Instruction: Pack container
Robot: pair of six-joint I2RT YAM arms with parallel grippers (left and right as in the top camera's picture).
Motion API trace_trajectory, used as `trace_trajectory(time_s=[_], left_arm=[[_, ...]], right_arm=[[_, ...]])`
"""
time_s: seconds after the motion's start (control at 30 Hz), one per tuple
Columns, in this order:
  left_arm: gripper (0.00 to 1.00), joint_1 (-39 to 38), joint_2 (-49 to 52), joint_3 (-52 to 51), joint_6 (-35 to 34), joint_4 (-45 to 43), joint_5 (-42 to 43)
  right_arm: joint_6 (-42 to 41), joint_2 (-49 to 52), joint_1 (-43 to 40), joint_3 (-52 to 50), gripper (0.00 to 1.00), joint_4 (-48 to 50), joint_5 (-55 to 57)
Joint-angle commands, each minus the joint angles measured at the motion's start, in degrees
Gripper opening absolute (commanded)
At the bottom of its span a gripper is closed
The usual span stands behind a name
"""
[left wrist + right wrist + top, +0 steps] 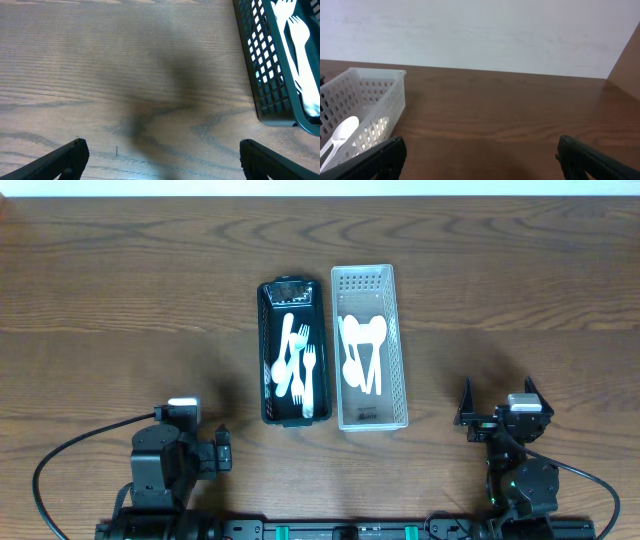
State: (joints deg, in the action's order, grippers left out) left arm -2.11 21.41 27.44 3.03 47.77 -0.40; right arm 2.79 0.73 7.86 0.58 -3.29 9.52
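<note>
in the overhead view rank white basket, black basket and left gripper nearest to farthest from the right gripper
1. white basket, to its left and further forward
2. black basket, just beyond the white one
3. left gripper, far across on the left side

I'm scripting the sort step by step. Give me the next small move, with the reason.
Probably bring the left gripper, open and empty, over the black basket: a spoon lies among forks there, while the white basket holds only spoons, so it likely belongs there.
</note>
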Motion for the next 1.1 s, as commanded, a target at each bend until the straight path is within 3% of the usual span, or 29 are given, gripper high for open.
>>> trace_trajectory(time_s=[0.0,0.17,0.4,0.47,0.73,0.83,1.07], left_arm=[[0.98,-0.22,-0.2,0.26,0.39,0.02,-0.66],[0.98,-0.13,-1.64,0.26,-0.96,0.5,-0.59],[0.98,-0.11,-15.37,-2.38,-2.43,0.76,3.41],[0.98,-0.11,-17.38,-4.9,-2.43,-4.22,3.41],[0.98,-0.09,-21.31,-19.39,-2.38,-39.76,3.37],[0.98,-0.07,-21.31,-22.95,-1.92,-47.84,2.32],[0.98,-0.13,-21.31,-27.21,-1.79,-47.19,3.48]], right_arm=[[0.7,-0.42,0.26,-0.26,0.99,-0.09,0.11],[0.7,-0.39,0.26,-0.26,0.99,-0.09,0.09],[0.7,-0.39,0.26,-0.26,0.99,-0.09,0.09],[0.7,-0.39,0.26,-0.26,0.99,-0.09,0.09],[0.7,-0.39,0.26,-0.26,0.99,-0.09,0.09],[0.7,-0.37,0.26,-0.26,0.99,-0.09,0.09],[0.7,-0.35,0.26,-0.26,0.99,-0.09,0.09]])
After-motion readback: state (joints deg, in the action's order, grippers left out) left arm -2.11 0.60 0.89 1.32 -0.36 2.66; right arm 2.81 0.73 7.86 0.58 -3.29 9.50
